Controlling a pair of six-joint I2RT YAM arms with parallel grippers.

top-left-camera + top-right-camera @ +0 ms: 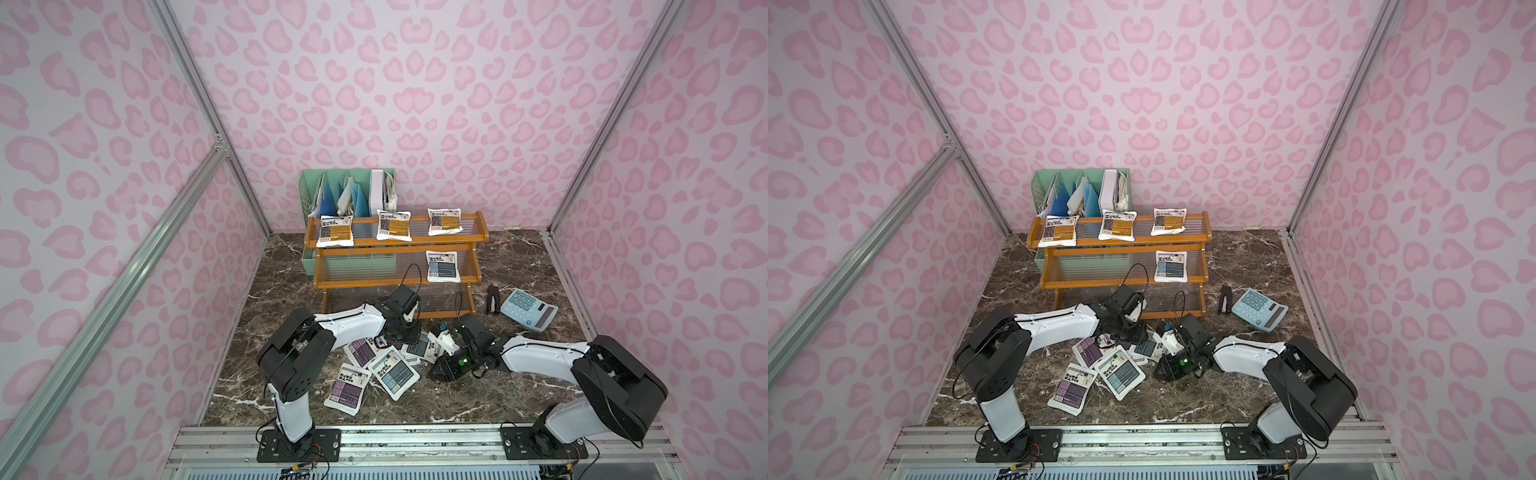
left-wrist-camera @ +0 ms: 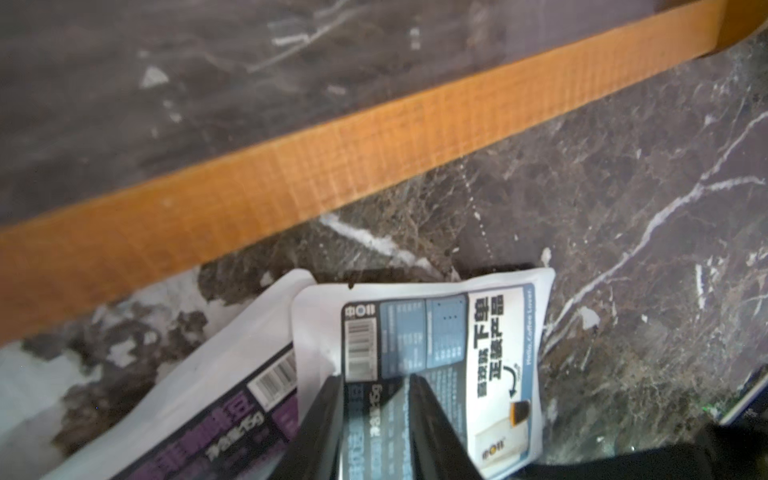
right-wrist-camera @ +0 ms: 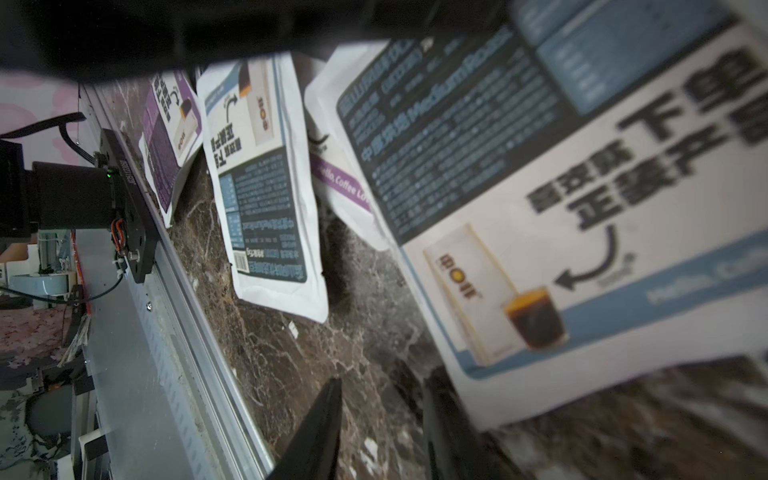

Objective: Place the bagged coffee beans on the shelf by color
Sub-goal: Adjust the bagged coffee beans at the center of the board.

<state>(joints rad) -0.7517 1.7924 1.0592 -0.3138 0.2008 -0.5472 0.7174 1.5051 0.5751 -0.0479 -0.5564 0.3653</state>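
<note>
The dark, white-veined marble worktop (image 1: 478, 386) carries the stepped shelf (image 1: 395, 284) of orange-brown wood and clear ribbed panels; three puffy orange pouches (image 1: 393, 225) sit on its top tier, one blue-grey pouch (image 1: 442, 266) on the middle; loose pouches (image 1: 394, 374) lie heaped in front; the left pincer (image 2: 374, 378) pinches a second blue-grey pouch (image 2: 457, 332); the right pincer (image 3: 384, 378) stands parted over bare marble, that pouch's edge just beside one finger.
</note>
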